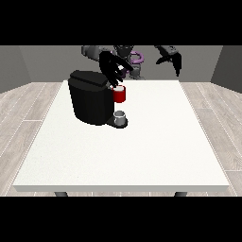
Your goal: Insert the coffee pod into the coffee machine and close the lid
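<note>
The black coffee machine stands on the left half of the white table, with its lid on top. A red pod holder juts from its right side; the holder's top looks pale, and I cannot tell whether that is the coffee pod. The hand at the view's left hangs just above the holder, fingers spread and pointing down to its rim. Far from the machine, the hand at the view's right is raised above the table's far edge with relaxed fingers and holds nothing.
A small grey cup sits on the machine's base plate under the red holder. The robot's torso rises behind the table's far edge. Wooden floor surrounds the table.
</note>
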`<state>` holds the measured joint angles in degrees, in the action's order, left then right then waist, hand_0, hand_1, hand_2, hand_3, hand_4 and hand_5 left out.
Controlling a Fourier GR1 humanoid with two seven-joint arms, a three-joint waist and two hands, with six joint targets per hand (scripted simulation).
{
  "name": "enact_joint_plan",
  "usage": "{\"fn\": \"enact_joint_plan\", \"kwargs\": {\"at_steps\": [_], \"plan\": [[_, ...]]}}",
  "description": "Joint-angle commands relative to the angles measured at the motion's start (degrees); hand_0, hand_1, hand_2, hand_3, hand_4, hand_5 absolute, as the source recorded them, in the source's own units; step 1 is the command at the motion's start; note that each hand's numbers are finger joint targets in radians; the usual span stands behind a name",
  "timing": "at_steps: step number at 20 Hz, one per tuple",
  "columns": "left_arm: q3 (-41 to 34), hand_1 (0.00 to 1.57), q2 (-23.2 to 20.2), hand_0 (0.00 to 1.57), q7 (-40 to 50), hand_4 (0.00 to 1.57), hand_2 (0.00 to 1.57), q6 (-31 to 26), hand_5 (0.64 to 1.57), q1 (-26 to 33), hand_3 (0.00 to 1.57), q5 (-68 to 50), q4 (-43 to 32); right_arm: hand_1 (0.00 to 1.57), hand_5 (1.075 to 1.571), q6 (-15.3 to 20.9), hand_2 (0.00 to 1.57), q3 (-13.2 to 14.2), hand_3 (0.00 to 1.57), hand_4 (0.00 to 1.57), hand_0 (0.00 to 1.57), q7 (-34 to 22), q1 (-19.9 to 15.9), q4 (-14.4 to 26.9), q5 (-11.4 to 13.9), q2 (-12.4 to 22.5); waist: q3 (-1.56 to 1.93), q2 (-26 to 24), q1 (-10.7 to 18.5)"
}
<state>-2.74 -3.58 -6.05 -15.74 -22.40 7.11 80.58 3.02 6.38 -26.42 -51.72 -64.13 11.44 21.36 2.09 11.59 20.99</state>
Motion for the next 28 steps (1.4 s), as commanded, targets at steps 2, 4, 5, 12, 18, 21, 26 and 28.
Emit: {"fn": "enact_joint_plan", "kwargs": {"at_steps": [2, 4, 5, 12, 18, 21, 26, 28], "plan": [[1.17, 0.0, 0.48, 0.0, 0.6, 0.44, 0.0, -1.42, 1.571, -1.85, 0.0, -0.52, -0.09, 0.0, 1.571, -1.21, 0.0, -2.8, 0.0, 0.0, 0.0, 5.36, -7.5, -4.13, -0.98, -3.86, -2.05, 1.13, 8.19], [1.05, 0.0, -0.08, 0.0, 0.07, 0.37, 0.0, -1.67, 1.571, -3.79, 0.0, -0.29, -0.57, 0.0, 1.571, -1.73, 0.0, -2.16, 0.0, 0.0, 0.0, 5.08, -8.54, -4.88, -0.83, -2.91, -2.04, 4.08, 9.66], [2.25, 0.0, 0.95, 0.0, -0.19, 0.37, 0.0, -1.81, 1.571, -3.76, 0.0, -0.07, -0.41, 0.0, 1.571, -2.07, 0.0, -1.91, 0.0, 0.0, 0.0, 4.69, -9.27, -4.87, -0.36, -2.04, -2.06, 3.95, 10.48], [1.44, 0.0, 1.17, 0.0, 0.21, 0.25, 0.0, -1.78, 1.571, -8.26, 0.0, -0.96, -1.25, 0.0, 1.571, 0.19, 0.0, -1.16, 0.0, 0.0, 0.0, 7.15, -14.54, -3.21, -0.39, -4.62, -2.13, 8.21, 11.12], [0.74, 0.0, -0.4, 0.0, -0.07, 0.33, 0.0, -2.35, 1.571, -6.94, 0.0, -1.32, 1.15, 0.0, 1.571, 0.71, 0.0, -0.39, 0.0, 0.1, 0.0, 13.43, -16.48, 3.01, -0.35, -5.83, -2.12, 10.02, 10.72], [-0.07, 0.0, -1.53, 0.0, 0.26, 0.3, 0.0, -3.69, 1.571, -6.25, 0.0, -2.44, 1.21, 0.0, 1.571, -0.19, 0.0, 0.76, 0.0, 0.0, 0.0, 15.65, -18.28, 4.44, -1.89, -6.05, -2.11, 9.54, 10.06], [-1.82, 0.0, -1.81, 0.0, 0.49, 0.32, 0.0, -3.86, 1.571, -3.46, 0.0, -4.19, 0.42, 0.0, 1.571, 0.05, 0.0, -3.18, 0.0, 0.0, 0.0, 20.96, -13.49, 3.6, -1.77, -12.94, -2.11, 4.85, 5.28], [-0.06, 0.0, 0.82, 0.0, 0.63, 0.25, 0.0, -0.37, 1.571, -1.78, 0.0, -1.76, 1.22, 0.0, 1.571, -0.65, 0.0, -5.43, 0.0, 0.17, 0.0, 23.16, -11.47, 3.75, -1.35, -15.55, -2.1, 2.69, 3.25]]}}
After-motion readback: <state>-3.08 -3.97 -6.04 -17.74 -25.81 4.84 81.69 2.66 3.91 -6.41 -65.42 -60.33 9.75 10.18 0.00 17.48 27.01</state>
